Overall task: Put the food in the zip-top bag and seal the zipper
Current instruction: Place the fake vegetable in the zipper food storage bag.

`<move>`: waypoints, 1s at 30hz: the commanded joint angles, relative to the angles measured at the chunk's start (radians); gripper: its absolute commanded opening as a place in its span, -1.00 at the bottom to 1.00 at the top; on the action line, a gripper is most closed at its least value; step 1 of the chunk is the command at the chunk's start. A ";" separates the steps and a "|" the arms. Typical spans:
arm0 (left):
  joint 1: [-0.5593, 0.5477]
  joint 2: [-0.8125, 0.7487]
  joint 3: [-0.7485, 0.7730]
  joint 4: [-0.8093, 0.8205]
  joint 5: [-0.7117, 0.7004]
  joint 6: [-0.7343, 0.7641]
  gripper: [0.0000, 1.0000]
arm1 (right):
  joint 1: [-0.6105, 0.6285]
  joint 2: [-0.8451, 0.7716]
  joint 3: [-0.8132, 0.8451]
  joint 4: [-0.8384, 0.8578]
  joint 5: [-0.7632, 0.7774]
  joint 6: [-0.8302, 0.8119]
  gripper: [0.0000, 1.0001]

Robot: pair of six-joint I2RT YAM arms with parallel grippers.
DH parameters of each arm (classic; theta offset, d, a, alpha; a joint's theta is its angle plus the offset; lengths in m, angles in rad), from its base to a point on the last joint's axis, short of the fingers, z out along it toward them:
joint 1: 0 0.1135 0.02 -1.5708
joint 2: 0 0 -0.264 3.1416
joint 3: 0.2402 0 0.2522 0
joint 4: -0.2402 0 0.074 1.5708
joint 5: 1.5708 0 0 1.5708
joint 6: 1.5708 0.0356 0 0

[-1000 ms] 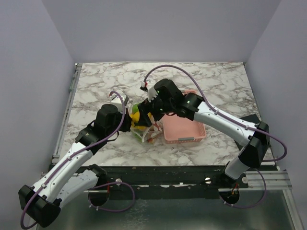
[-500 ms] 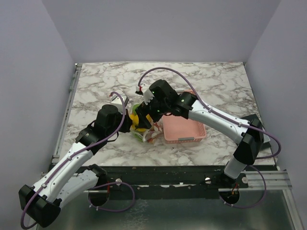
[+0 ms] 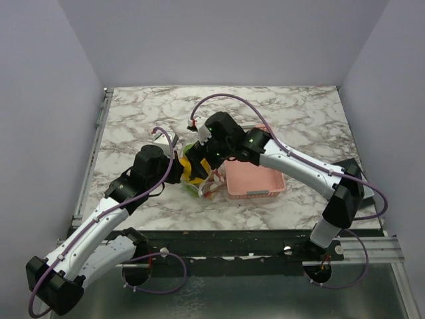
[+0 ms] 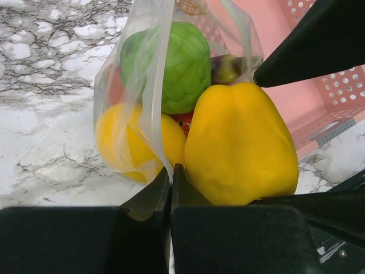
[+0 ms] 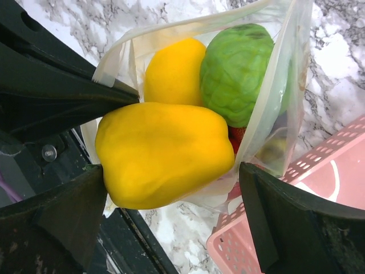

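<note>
The zip-top bag (image 3: 204,185) stands beside the pink basket, mouth open. My left gripper (image 4: 170,171) is shut on the bag's near edge (image 4: 149,85). Inside the bag are a round green fruit (image 4: 177,63), a yellow lemon (image 4: 122,140), a red piece (image 4: 183,119) and a dark eggplant (image 4: 227,67). My right gripper (image 5: 171,171) is open around a yellow pepper (image 5: 165,151) at the bag's mouth, over the lemon (image 5: 174,71) and the green fruit (image 5: 236,68). The whitish zipper strip (image 5: 188,23) runs along the open far edge.
The pink slotted basket (image 3: 255,179) stands right of the bag, touching it; it also shows in the right wrist view (image 5: 308,188). Marble table (image 3: 299,119) all round, walls at back and sides. Both arms meet over the bag.
My right gripper has opened a little wider at the bag's mouth. My left gripper has kept its hold on the bag.
</note>
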 commanded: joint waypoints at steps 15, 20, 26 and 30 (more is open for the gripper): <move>-0.002 -0.005 0.002 0.021 0.019 0.001 -1.00 | 0.135 -0.200 -0.033 0.009 0.255 0.187 0.88; -0.003 -0.007 0.002 0.021 0.019 0.000 -1.00 | 0.162 -0.198 -0.084 0.025 0.356 0.283 0.72; -0.002 -0.014 0.002 0.022 0.016 -0.002 -1.00 | 0.165 -0.212 -0.179 0.044 0.521 0.403 0.39; -0.003 -0.015 0.002 0.022 0.017 -0.002 -1.00 | 0.164 -0.255 -0.259 0.088 0.603 0.470 0.27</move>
